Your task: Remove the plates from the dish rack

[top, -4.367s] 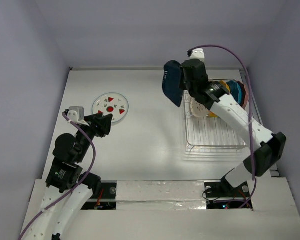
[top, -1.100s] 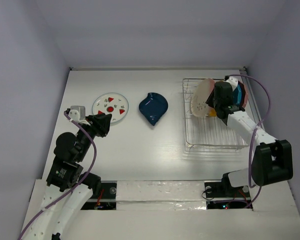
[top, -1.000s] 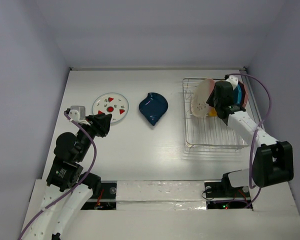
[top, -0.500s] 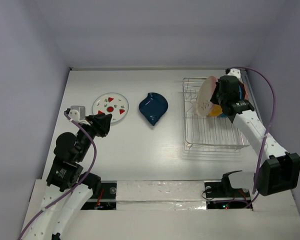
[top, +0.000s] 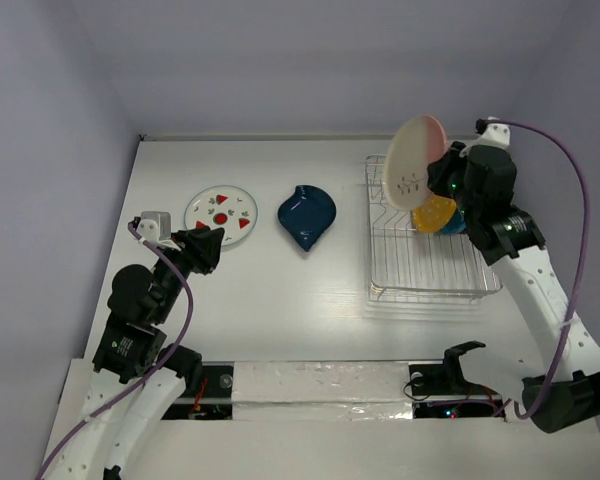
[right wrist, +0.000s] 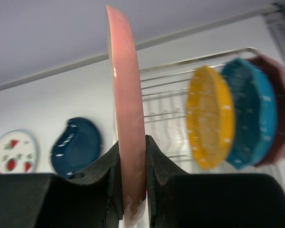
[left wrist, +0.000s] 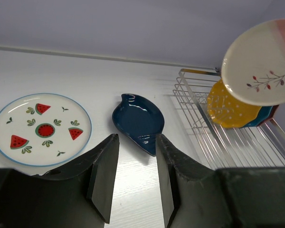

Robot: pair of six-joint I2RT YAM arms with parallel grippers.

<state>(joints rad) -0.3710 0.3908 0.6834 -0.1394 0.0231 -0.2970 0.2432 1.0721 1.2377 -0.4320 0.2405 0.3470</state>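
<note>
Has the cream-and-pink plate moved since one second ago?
Yes. In the top view the cream-and-pink plate, clamped in the right gripper, has risen from inside the dish rack to above its far rim.

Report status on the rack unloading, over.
Right claw shut on cream-and-pink plate, held above dish rack. Left claw open, idle. Yellow plate, teal plate, pink plate racked. Nothing blocking.

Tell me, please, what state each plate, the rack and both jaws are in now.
rack: on the table, three plates inside.
watermelon plate: flat on the table, face up.
navy plate: flat on the table.
cream-and-pink plate: held on edge above the rack.
yellow plate: standing in the rack.
teal plate: standing behind the yellow plate.
dark pink plate: standing rearmost, blurred.
left jaws: open, empty.
right jaws: shut on the cream-and-pink plate.
</note>
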